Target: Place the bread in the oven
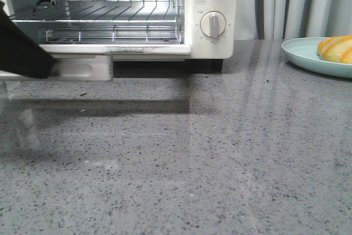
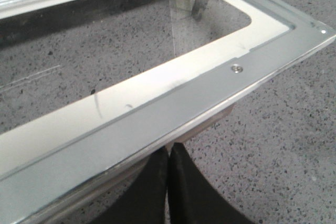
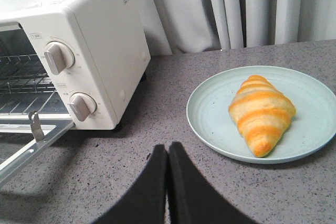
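Bread [image 3: 261, 118] lies on plate [image 3: 210, 114]; oven [image 1: 118, 23] door open.

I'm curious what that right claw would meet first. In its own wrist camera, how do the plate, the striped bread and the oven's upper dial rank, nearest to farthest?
From the right gripper, whose fingers are shut:
1. Plate: its near rim is closest, on the bread's side.
2. Bread: lying on that plate.
3. Upper dial: farthest, on the oven on the other side.

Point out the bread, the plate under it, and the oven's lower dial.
bread [image 3: 261, 116]: right wrist view, middle of its striped crust.
plate [image 3: 210, 109]: right wrist view, bare teal surface beside the bread.
lower dial [image 1: 213, 25]: front view, centre of the round knob on the oven's control panel.
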Robot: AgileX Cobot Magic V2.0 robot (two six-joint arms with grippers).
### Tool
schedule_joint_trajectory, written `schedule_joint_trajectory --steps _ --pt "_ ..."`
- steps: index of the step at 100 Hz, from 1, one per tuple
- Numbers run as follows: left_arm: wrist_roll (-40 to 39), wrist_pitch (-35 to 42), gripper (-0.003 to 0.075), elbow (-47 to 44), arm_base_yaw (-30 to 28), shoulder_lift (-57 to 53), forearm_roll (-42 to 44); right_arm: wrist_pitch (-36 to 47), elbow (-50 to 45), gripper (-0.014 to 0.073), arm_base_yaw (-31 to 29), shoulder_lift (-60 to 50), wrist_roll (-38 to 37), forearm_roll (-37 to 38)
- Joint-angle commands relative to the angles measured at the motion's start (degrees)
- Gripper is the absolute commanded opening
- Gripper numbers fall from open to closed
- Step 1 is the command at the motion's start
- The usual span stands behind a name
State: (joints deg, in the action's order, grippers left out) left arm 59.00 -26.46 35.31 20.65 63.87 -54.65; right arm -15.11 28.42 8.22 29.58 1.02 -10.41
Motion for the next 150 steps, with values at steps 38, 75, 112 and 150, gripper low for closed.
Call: schedule_joint_trajectory --steps 38,75,112,150 --pt "-0.3 3.6 -0.0022 1.8 -0.2 -8.5 -2.4 -4.0 21.8 0.0244 -3.8 27.8 0.4 1.4" --pt "-0.3 2.1 -0.0022 1.8 -0.2 -23.5 -1.6 -8.9 34.4 0.0328 -11.8 52.4 0.4 1.4" --pt "-0.3 0.6 -0.0022 1.8 -0.2 -33.5 -1.8 -11.5 34.5 -0.0041 -11.8 63.8 0.4 0.4" --pt "-0.3 0.7 -0.0022 1.8 -0.2 -37.0 -2.2 3.8 47.2 -0.0066 4.5 44.9 3.5 2.1"
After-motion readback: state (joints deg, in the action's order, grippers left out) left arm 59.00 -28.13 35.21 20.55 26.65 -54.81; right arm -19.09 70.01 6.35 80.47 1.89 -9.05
